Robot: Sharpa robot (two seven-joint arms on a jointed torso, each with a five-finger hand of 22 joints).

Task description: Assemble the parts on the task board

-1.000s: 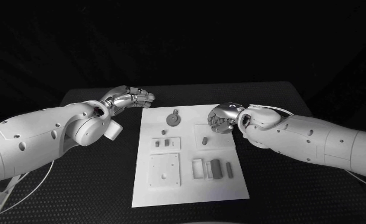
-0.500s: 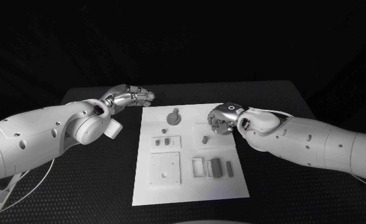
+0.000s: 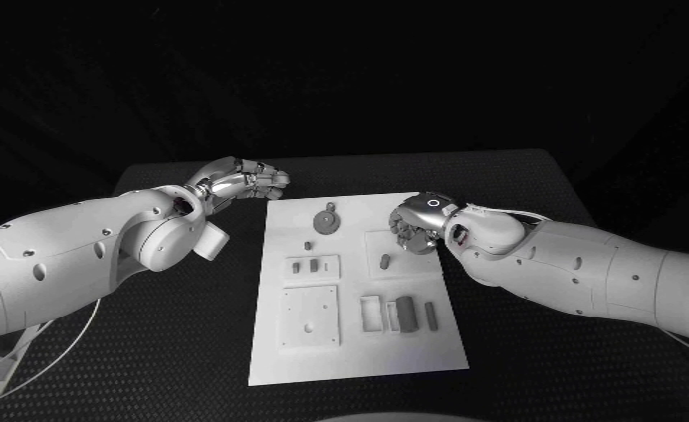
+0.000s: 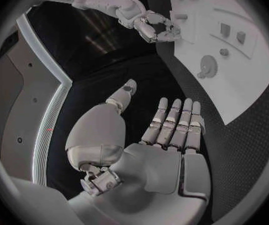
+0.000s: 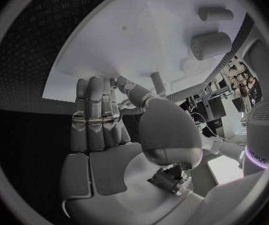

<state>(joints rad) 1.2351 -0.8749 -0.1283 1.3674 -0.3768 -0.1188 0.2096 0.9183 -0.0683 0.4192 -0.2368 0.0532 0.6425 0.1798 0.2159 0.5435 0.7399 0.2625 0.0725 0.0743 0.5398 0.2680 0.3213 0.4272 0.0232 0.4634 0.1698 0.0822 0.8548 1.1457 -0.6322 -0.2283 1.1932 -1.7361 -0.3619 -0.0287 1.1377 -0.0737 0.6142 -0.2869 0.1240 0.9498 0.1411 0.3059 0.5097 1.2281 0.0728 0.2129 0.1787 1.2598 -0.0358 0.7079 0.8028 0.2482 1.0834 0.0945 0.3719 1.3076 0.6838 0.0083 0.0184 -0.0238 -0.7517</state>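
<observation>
Head view: the right hand (image 3: 418, 223) hovers over the task board (image 3: 359, 342), fingers apart — nothing held. Lower it squarely onto the small part (image 3: 385, 263) beside it — the left hand (image 3: 241, 181) waits loosely open, empty.

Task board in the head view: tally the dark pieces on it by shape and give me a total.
Round discs: 2
Oval peg: 1
Small stubs: 3
Long bars: 2
Total: 8 in plain sight; the right hand may hide more.

We see a black table (image 3: 172, 362) with a fine woven texture, and beyond its far edge the room falls away into unbroken darkness.
</observation>
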